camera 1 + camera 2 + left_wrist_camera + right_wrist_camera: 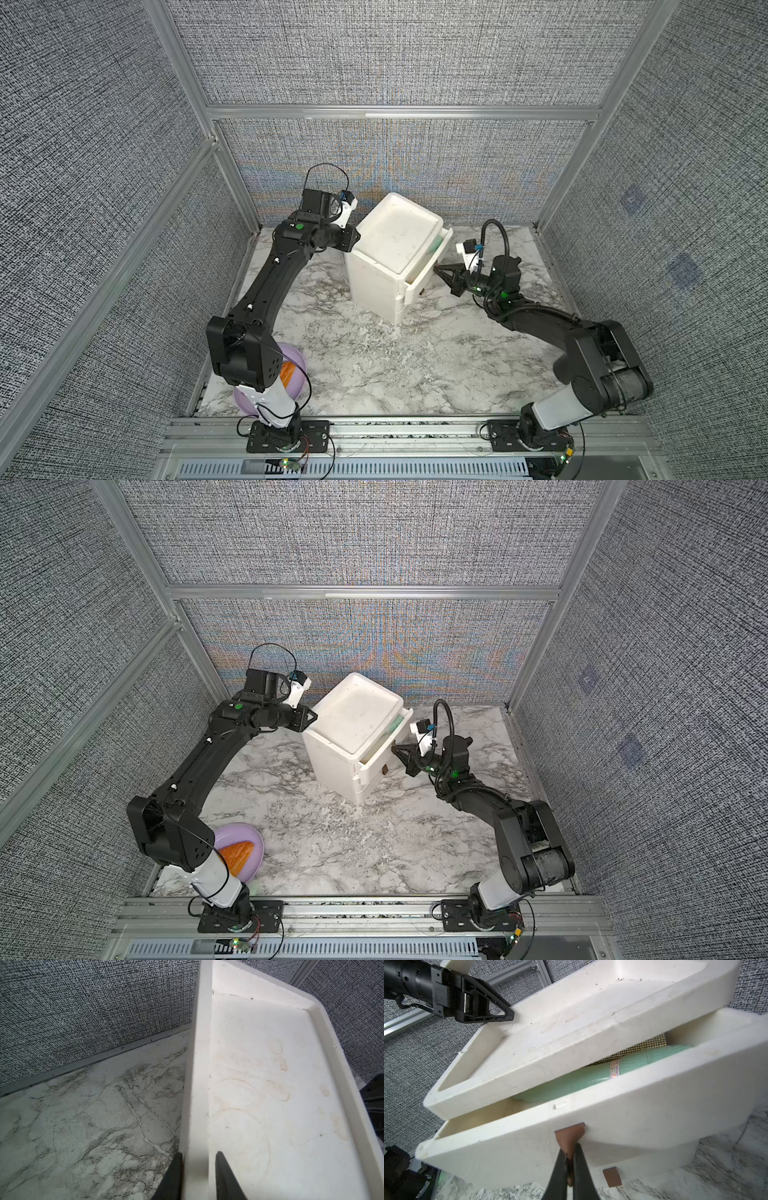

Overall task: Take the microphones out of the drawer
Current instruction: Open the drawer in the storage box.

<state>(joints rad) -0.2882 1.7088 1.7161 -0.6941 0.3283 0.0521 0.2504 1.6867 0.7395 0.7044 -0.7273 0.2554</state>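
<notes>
Lilac bowl (237, 833) sits at lower left in both top views. Centre-left, my left tool (198, 1156) pinches the raised top rim of the white cabinet (392, 239). At mid-frame its top drawer (643, 1118) stands slightly pulled out, and the mint-green microphone (591, 1080) lies inside, partly visible through the gap. Right of centre, my right tool (570, 1148) is pressed together on the drawer's brown tab (569, 1133).

Microphone (591, 1078), mint green, lying in drawer (654, 1093): pale band (614, 1069) around its body is showing a few coloured letters, reading roughly "icr". The drawer front is cutting off the rest.
</notes>
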